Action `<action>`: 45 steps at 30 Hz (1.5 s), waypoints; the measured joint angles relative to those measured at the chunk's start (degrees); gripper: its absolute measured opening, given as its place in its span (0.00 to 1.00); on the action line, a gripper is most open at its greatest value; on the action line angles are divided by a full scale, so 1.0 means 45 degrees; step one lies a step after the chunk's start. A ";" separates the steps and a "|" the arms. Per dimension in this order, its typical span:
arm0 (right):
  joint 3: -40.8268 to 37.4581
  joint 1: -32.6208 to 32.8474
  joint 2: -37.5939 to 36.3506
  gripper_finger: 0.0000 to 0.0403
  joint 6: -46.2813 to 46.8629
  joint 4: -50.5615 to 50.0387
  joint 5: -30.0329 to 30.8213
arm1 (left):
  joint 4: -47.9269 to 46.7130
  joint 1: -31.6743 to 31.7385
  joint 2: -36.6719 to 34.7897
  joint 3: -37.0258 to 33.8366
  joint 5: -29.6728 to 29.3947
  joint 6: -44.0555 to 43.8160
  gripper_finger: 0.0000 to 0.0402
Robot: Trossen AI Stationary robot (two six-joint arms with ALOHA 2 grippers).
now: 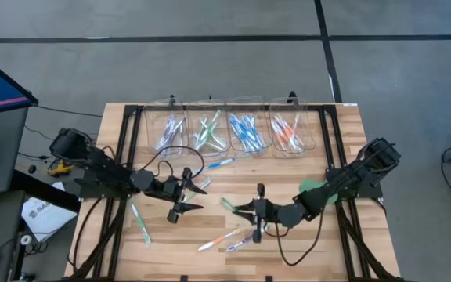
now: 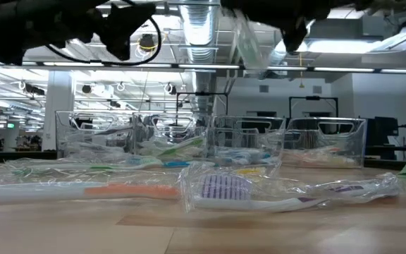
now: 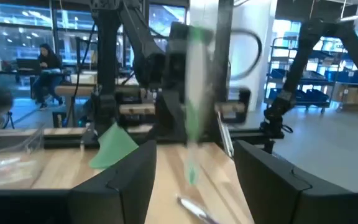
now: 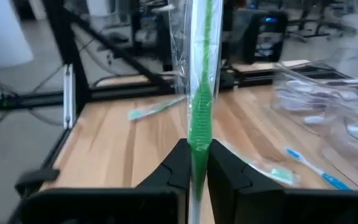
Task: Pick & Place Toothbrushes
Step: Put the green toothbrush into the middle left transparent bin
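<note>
No legible writing on wrapped green toothbrush [image 4: 199,118].

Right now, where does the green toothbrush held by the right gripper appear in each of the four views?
High view: green toothbrush lies at centre, in the right gripper.
Low view: near the top centre, hanging upright in its clear wrapper.
Left wrist view: upright at centre, blurred, between the open left fingers.
Right wrist view: upright at centre, pinched by shut fingers.
Shared landmark: the clear bins.
</note>
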 joint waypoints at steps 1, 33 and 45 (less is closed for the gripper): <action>-0.0012 -0.0100 0.0145 0.05 -0.0280 0.0225 -0.0236 | 0.0067 0.0000 0.0184 0.0180 0.0000 0.0021 0.51; 0.3762 -0.1725 0.1381 0.05 -0.0846 -0.3968 -0.2726 | -0.0832 -0.0049 0.0891 0.1800 0.0797 0.0628 0.20; 0.3764 -0.1788 0.1376 0.35 -0.0082 -0.3954 -0.3363 | -0.1069 -0.0055 0.0891 0.1796 0.0793 0.0310 0.09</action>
